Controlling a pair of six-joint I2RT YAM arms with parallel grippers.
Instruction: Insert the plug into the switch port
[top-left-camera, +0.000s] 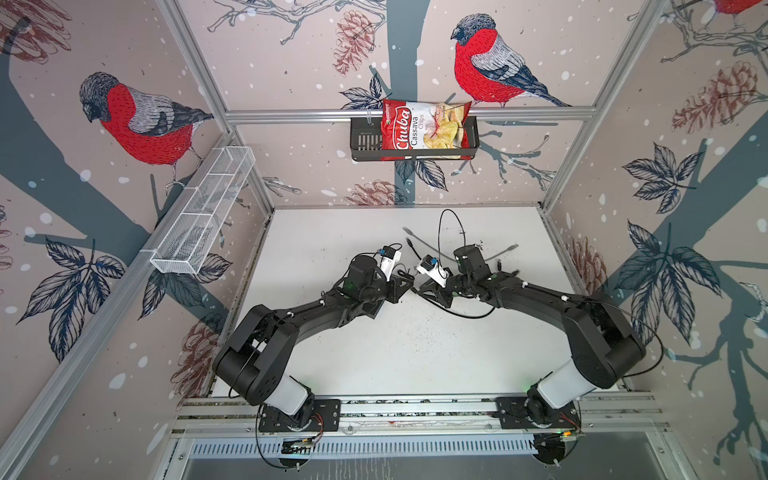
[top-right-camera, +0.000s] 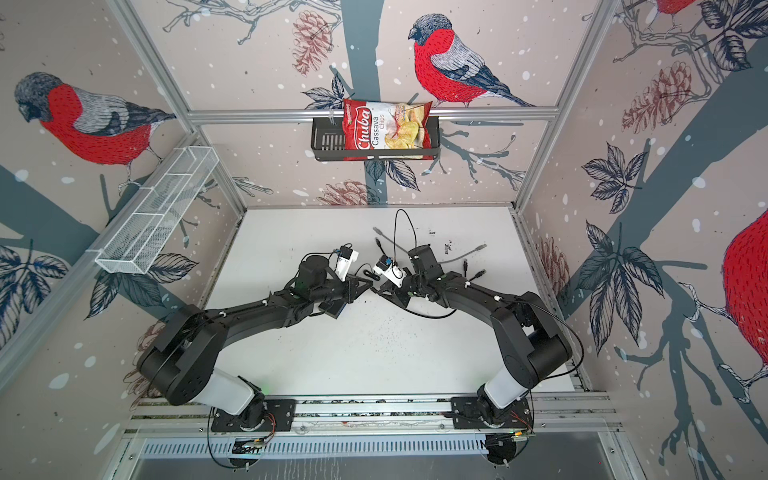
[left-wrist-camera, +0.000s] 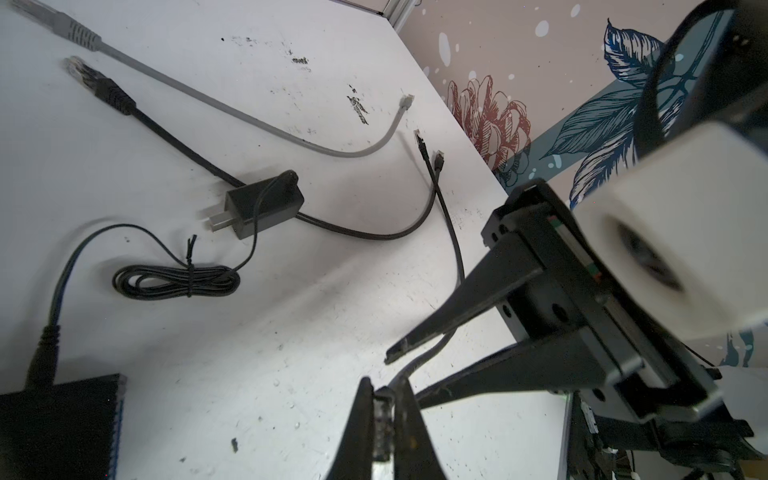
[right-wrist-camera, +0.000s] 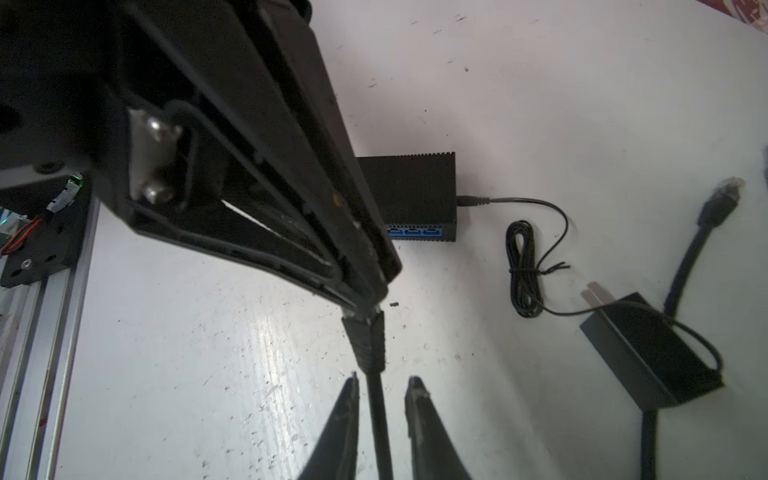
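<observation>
Holding the RJ45 plug (right-wrist-camera: 368, 336) pinched tight in our left end effector (left-wrist-camera: 383, 386); our right end effector (right-wrist-camera: 383, 379) gapes around the black cable (right-wrist-camera: 380, 424), gripping nothing. Switch port (right-wrist-camera: 413, 231) sits empty on the surface (right-wrist-camera: 540, 104), apart from the plug. Insertion not yet done.

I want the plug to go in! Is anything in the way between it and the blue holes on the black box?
Nothing visible does. The left end effector holds the plug, and only bare table lies between it and the switch port. The coiled cord lies off to one side.
</observation>
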